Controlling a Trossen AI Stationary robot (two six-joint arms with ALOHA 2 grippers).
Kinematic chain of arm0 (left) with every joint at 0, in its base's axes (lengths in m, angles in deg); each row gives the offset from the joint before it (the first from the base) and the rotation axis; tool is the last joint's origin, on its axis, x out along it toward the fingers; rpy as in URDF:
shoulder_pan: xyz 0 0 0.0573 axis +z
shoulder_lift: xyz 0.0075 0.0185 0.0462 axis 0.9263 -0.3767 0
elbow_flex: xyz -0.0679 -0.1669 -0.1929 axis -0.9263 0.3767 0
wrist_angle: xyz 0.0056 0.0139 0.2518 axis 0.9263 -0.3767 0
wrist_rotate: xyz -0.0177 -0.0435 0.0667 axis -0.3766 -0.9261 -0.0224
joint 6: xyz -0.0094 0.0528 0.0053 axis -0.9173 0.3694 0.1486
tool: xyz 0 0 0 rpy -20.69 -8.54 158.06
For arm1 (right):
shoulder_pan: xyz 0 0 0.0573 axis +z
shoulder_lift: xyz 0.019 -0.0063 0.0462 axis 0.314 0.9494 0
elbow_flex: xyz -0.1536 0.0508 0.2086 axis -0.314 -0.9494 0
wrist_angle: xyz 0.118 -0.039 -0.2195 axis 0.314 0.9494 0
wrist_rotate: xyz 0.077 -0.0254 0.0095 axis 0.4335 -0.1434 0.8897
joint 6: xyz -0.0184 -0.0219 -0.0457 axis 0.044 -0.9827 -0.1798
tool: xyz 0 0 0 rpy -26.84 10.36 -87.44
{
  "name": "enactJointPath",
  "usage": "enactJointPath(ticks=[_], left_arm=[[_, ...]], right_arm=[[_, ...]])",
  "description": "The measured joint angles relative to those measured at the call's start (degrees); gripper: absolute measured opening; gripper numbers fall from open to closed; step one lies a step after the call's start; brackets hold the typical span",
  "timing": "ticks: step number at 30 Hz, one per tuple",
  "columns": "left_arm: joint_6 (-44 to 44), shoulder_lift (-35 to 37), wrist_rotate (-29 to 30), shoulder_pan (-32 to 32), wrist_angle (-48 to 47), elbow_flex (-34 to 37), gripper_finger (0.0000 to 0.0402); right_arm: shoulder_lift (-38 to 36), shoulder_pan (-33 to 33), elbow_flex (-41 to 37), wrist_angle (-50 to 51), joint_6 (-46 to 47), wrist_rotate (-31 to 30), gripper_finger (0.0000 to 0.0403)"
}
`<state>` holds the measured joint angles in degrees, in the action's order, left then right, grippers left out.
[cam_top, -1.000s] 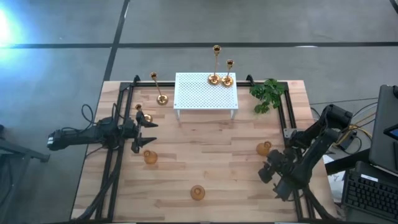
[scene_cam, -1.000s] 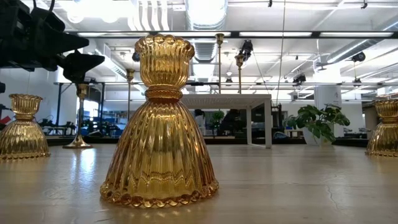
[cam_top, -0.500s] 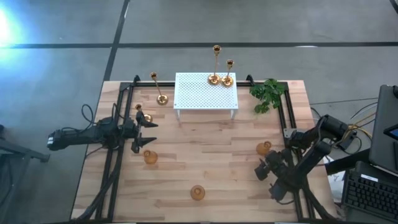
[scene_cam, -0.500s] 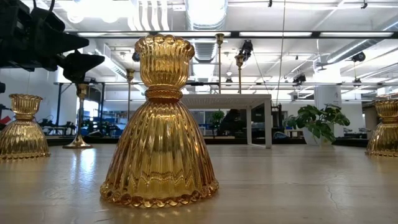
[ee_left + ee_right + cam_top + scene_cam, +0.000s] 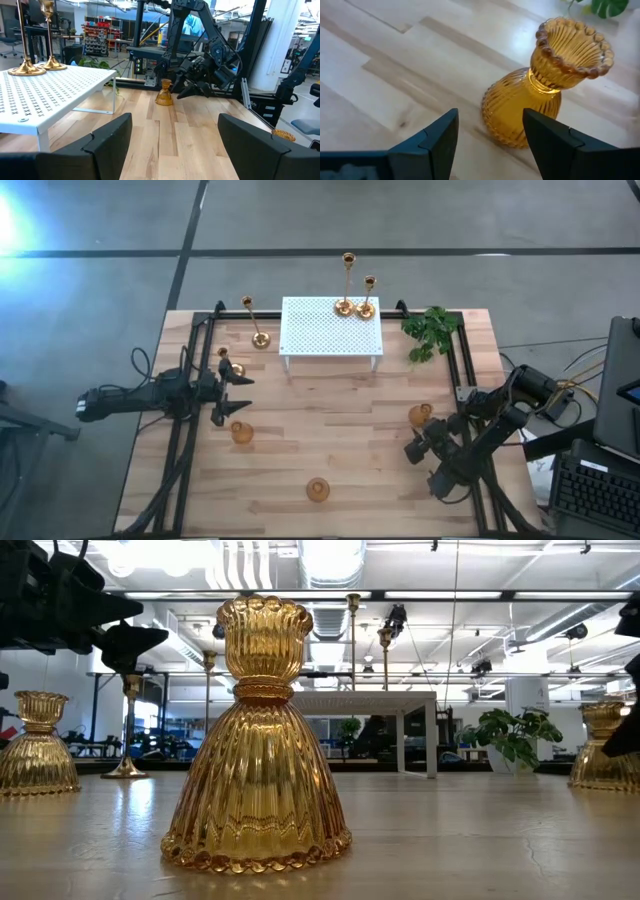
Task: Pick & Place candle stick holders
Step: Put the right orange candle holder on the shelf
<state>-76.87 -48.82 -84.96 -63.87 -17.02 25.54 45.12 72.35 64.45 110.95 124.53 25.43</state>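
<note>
Three squat amber ribbed holders stand upright on their bases on the wood table: one near the left (image 5: 242,433), one at the near middle (image 5: 317,490), one at the right (image 5: 421,416). Two tall gold holders (image 5: 346,298) stand on the white perforated stand (image 5: 328,332). Another tall one (image 5: 259,337) and a short one (image 5: 226,364) stand on the table at the far left. My left gripper (image 5: 237,394) is open and empty beside the short one. My right gripper (image 5: 490,145) is open, with the right amber holder (image 5: 535,100) just past its fingertips. My right gripper comes at the right amber holder slanting down from the table's near right side. One finger (image 5: 545,135) stands at the holder's lower ribbed wall (image 5: 520,125). I cannot tell whether it touches. The holder stands upright on the table.
A green leafy sprig (image 5: 431,332) lies at the far right, beside the stand. Black rails (image 5: 190,380) run along the table's left and right sides. Bare wood lies between the stand and the near middle holder.
My right gripper has gone toward the table's left and far edges, up to the right amber holder, and has come into the low view at its right edge. That holder has slid a little toward the table's left and stays upright.
</note>
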Motion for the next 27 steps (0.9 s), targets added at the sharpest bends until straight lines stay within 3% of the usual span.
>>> enactJointPath(ticks=[6, 16, 27], left_arm=[[0.00, 0.00, 0.00, 0.01, 0.00, 0.00, 0.0300], [0.00, 0.00, 0.00, 0.00, 0.00, 0.00, 0.0300], [0.00, 0.00, 0.00, 0.01, 0.00, 0.00, 0.0301]], right_arm=[[-0.12, -1.95, -1.20, 0.48, -1.72, -0.05, 0.0220], [-0.61, -3.47, -1.61, 4.00, -1.87, -1.53, 0.0266], [-0.57, -7.62, -3.74, 4.04, -1.13, -3.40, 0.0252]])
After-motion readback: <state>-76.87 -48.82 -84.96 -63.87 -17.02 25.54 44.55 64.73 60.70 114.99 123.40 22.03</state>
